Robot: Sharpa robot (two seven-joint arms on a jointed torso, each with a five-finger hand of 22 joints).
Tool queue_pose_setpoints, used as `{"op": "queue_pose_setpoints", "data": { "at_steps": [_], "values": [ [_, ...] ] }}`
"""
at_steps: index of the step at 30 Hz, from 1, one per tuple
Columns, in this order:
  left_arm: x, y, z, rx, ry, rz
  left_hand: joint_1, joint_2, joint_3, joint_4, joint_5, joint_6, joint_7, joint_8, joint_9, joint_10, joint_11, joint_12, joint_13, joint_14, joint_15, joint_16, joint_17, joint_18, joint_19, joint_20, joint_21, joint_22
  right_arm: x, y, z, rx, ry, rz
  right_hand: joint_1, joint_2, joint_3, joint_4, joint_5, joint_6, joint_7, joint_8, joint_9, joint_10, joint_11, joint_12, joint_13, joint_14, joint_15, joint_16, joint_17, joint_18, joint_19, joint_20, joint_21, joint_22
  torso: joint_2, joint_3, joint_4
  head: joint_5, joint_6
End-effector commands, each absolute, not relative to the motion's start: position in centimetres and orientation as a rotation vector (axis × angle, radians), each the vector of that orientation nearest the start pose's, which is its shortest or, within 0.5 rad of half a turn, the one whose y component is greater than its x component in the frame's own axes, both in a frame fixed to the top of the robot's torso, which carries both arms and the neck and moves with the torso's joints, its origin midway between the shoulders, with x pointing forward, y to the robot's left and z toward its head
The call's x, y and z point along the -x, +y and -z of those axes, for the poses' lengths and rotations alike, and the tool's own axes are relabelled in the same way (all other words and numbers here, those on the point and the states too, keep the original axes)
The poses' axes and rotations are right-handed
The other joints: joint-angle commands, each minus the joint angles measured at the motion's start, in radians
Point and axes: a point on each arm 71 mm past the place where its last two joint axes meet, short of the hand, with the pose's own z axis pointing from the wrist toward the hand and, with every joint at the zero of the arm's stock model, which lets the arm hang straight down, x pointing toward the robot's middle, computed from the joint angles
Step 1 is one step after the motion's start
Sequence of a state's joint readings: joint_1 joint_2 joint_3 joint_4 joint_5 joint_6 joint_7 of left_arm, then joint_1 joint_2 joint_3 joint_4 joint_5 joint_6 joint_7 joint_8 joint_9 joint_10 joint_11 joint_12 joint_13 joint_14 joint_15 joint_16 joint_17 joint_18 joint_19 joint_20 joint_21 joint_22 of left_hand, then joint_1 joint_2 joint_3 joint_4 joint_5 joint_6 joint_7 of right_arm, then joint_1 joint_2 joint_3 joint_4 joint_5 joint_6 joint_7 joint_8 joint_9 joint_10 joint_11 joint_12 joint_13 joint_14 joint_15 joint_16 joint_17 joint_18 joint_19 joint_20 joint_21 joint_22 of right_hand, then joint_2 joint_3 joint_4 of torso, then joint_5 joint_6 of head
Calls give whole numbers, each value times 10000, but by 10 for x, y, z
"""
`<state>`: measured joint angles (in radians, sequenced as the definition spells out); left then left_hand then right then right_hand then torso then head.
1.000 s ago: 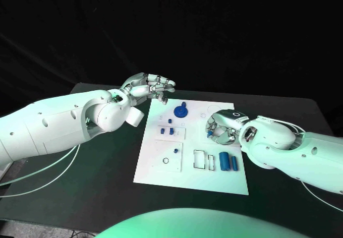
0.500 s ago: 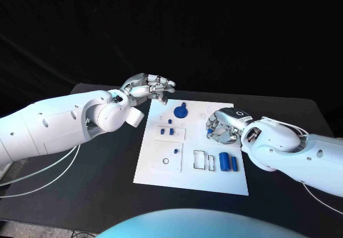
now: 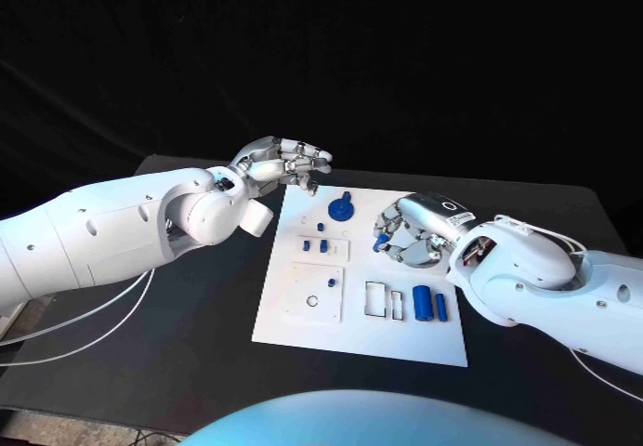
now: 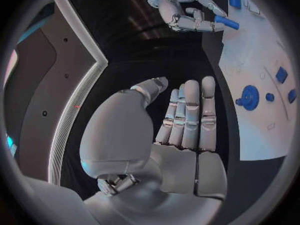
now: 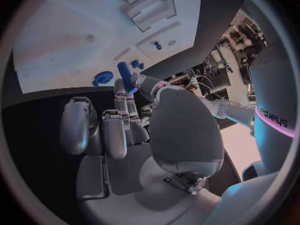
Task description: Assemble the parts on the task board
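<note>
Peg (image 4: pixel 226 22) pinched in right hand (image 3: pixel 409 232), over the task board (image 3: pixel 355 330) mid-tabletop. Left hand (image 3: pixel 284 163) idles open off the board's far corner. We'd square the peg upright before lowering; target hole probably the ringed one on the front-left plate.

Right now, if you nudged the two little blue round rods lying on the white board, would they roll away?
Probably. The two blue round rods lie on their sides on the flat white task board, so a sideways push would likely roll them. They look stiff and smooth, like plastic, so they are probably light and a bit slippery to pinch.
</note>
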<state>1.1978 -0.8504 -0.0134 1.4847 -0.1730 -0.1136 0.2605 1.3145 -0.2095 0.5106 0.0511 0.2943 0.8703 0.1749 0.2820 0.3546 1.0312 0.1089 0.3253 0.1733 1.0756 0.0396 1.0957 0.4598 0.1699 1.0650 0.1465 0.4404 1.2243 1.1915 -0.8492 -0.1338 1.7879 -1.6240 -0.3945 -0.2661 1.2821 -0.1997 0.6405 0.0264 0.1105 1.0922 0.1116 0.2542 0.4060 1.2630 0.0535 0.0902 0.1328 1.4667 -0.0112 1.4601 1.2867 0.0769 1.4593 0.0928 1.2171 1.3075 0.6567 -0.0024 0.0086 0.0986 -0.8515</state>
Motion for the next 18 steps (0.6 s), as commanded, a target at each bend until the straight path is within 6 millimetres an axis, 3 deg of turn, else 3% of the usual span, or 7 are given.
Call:
{"op": "queue_pose_setpoints", "data": {
  "at_steps": [1, 8, 13, 18],
  "values": [
    [-493, 208, 178, 9364, 16524, 15977, -63, 45, 39, -20, 14, -91, -3, 6, 13, -69, 32, 52, -10, -57, 1, -31, -12, 93, 16, -33, -53, -11, -406, -123, 190, 2950, 16224, -7675, 34, 75, 55, -30, 47, 62, -28, 58, 88, 74, 3, 1, 10, 466, -91, 32, -21, -65, -34, -70, 23, 1698, 3, -7, 7, 69, -16],
    [-494, 207, 179, 9390, 16519, 15993, -63, 45, 39, -20, 14, -91, -3, 6, 13, -69, 32, 52, -10, -57, 1, -31, -12, 93, 16, -33, -53, -11, -386, -82, 199, 3378, 16336, -8927, 51, 78, 65, -49, 88, 45, -22, 67, 109, 71, 4, -20, 12, 463, -95, 26, -36, -56, -49, -77, -23, 1686, 4, -14, 29, 205, -41],
    [-494, 205, 179, 9387, 16542, 16042, -63, 45, 39, -20, 14, -91, -3, 6, 13, -69, 32, 52, -10, -57, 1, -31, -12, 93, 16, -33, -53, -11, -378, -64, 210, 3572, 16537, -9401, 57, 78, 69, -56, 103, 35, -18, 69, 116, 68, 5, -29, 13, 461, -96, 21, -47, -53, -55, -79, -42, 1681, 1, -21, 50, 251, -49],
    [-494, 203, 179, 9385, 16555, 16071, -65, 54, 46, -26, 7, -95, -1, 13, 19, -76, 33, 61, -13, -60, 1, -26, -17, 94, 21, -33, -61, -10, -373, -53, 224, 3607, 16867, -9545, 50, 75, 67, -58, 115, 20, -11, 69, 124, 64, 11, -40, 13, 458, -94, 15, -63, -50, -59, -82, -58, 1677, 20, -25, 6, 355, -79]
  ]
}}
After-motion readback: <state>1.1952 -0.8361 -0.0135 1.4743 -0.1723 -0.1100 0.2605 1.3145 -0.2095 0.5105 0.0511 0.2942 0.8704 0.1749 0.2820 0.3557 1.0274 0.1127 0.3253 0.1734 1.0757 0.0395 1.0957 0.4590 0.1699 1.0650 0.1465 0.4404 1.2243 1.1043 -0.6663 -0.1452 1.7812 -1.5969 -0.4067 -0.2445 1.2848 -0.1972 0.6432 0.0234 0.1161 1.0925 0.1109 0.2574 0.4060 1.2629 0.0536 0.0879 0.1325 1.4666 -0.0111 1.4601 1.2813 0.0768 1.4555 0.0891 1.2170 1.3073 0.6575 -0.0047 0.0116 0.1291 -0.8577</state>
